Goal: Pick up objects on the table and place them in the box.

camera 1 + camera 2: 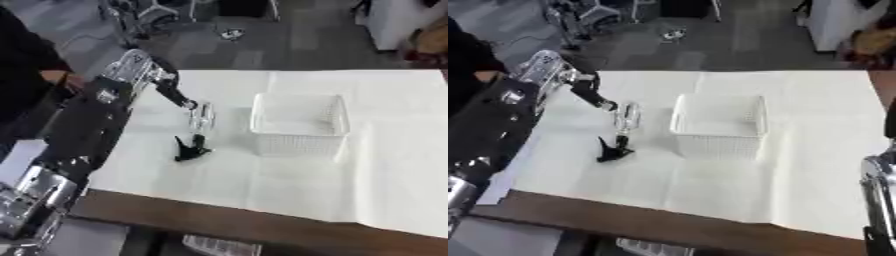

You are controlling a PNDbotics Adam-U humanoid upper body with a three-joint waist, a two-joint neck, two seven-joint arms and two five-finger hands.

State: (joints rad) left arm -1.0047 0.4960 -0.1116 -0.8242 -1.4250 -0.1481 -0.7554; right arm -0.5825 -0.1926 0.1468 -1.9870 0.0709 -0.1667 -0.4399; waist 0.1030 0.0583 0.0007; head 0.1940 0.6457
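A: Left hand (202, 117) is raised over the bench (289, 185) — fingers' state? Mostly open.

B: Dark object (190, 149) lies just below it, left of the box (299, 123) — which looks empty. Everything's left.

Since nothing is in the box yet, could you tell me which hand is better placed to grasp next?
Left. The left hand is raised over the cloth beside the box; the right arm only shows at the edge.
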